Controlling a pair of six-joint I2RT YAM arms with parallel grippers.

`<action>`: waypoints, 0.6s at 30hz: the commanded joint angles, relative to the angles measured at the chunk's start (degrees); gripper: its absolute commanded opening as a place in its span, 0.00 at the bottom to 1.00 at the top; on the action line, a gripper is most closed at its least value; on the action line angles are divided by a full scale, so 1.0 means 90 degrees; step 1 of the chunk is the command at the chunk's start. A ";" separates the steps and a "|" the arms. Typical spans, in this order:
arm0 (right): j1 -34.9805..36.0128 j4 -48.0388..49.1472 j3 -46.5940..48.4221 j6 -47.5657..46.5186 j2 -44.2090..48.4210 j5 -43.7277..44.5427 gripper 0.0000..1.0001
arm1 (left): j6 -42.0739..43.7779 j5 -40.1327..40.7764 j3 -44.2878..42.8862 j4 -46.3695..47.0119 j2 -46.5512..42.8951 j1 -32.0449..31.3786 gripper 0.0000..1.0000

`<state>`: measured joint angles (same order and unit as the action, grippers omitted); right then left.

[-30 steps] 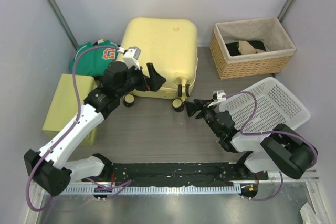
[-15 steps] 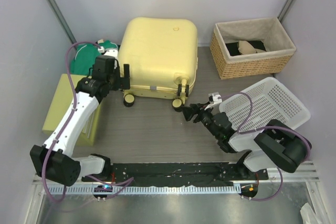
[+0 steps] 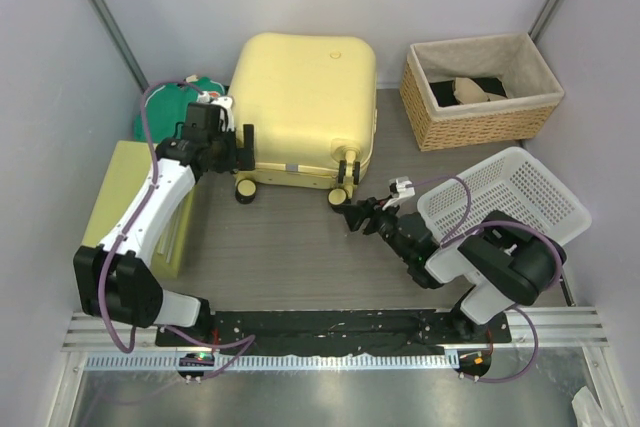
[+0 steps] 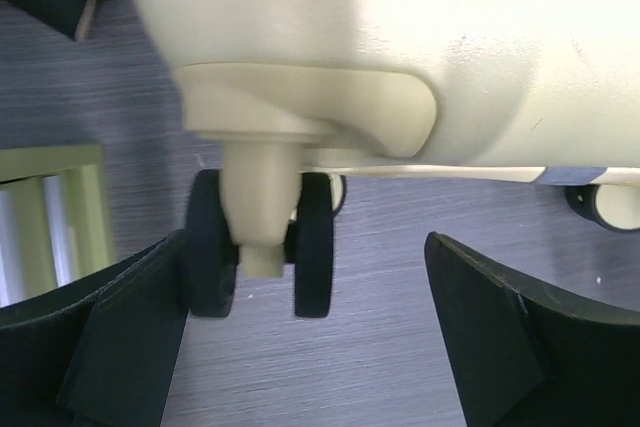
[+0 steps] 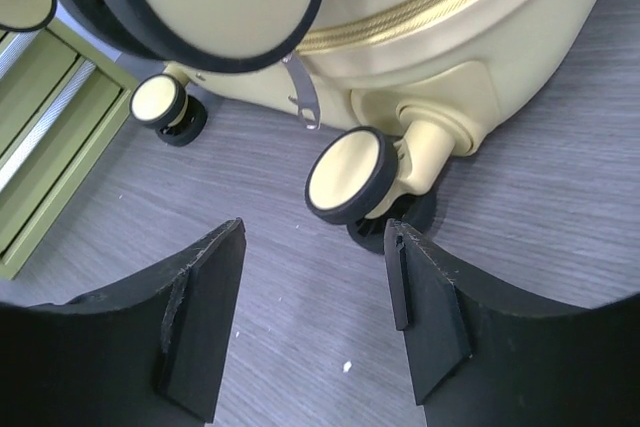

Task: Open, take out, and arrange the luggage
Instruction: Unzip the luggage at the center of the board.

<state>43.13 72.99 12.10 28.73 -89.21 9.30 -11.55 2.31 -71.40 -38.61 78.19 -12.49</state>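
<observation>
The luggage (image 3: pixel 303 107) lies flat at the back middle of the table (image 3: pixel 290 242), shut, its wheeled end facing the arms. It is a smooth, pale yellow hard shell with softly rounded corners and a faint sheen. A gold zipper (image 5: pixel 420 7) runs along its seam, and a thin silver pull tab (image 5: pixel 303 92) hangs from it. Stubby cream stems under moulded housings carry the casters. The near-left wheel (image 4: pixel 262 257) is a pair of black discs on one stem. The near-right wheel (image 5: pixel 350 175) shows a flat cream hub ringed in black rubber.

The left gripper (image 3: pixel 243 150) is spread wide and grasps nothing. Its matte black fingers stand on either side of the near-left wheel, high at the case's corner. The right gripper (image 5: pixel 315 317) is also parted and empty, its angular black fingers down near the floor, just short of the near-right wheel.

The tabletop is grey with a fine wood grain. Left of the case lies a bunched green garment (image 3: pixel 165 112), and nearer the arms sits a boxy yellow-green box (image 3: pixel 125 197). To the right is a woven wicker basket (image 3: pixel 480 112) with a pale cloth liner. Nearer, by the right arm, is a white plastic basket (image 3: pixel 520 197) with perforated walls.
</observation>
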 commanded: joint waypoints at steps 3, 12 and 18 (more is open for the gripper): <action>0.0041 0.1128 0.0335 -0.0399 -0.0214 0.0441 0.65 | -0.0240 -0.1447 -0.0076 0.0266 0.0355 0.0030 0.89; 0.0031 0.1401 0.0940 -0.0731 -0.0741 0.0851 0.63 | -0.0406 -0.1936 0.0374 0.0384 0.0053 0.0040 0.25; 0.0031 0.1771 0.1321 -0.0693 -0.1210 0.1026 0.61 | -0.0445 -0.1965 0.0462 0.0462 -0.0172 0.0030 0.00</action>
<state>43.13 73.80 21.23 23.88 -97.56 15.35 -14.81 -9.85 -67.37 -36.71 80.47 -11.29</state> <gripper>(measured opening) 0.619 0.612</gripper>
